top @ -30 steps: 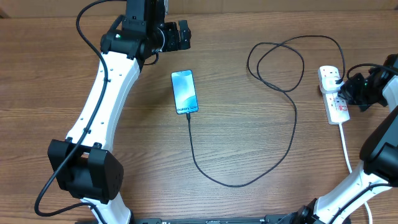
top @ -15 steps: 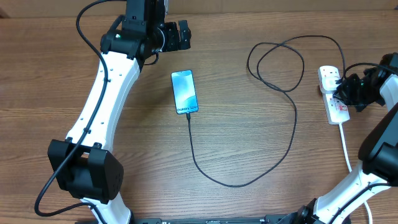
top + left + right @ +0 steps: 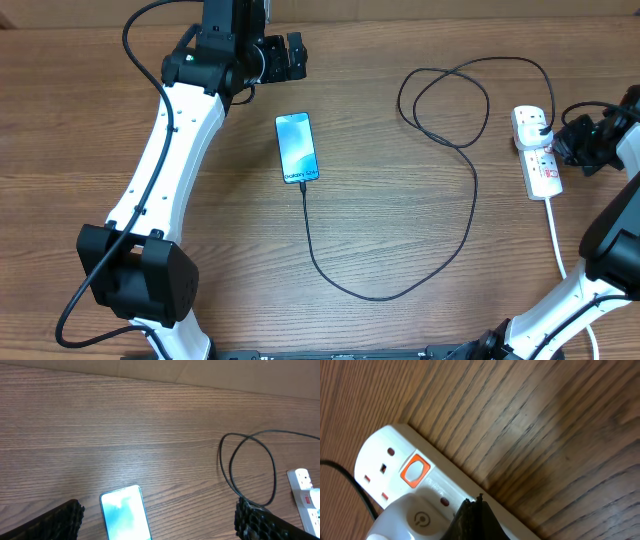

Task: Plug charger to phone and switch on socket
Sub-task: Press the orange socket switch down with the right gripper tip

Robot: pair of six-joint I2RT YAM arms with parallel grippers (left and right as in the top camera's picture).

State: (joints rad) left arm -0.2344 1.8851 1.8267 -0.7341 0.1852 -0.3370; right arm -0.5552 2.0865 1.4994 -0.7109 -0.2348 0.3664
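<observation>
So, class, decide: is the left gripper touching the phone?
Apart. The overhead view shows bare wooden table between the open left gripper and the phone. The left wrist view also shows the phone clear of both fingers.

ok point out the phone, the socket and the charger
phone (image 3: 297, 147) overhead, middle of screen
socket (image 3: 543, 175) overhead, white body by red markings
charger (image 3: 303, 210) overhead, cable just below phone

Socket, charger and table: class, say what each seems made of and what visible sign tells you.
Socket: likely white moulded plastic, smooth with a faint sheen. Charger: thin black cable, probably rubber or plastic sheathed, since it lies in loose loops. Table: wood or wood-look laminate, with long grain lines; which cannot be told.
</observation>
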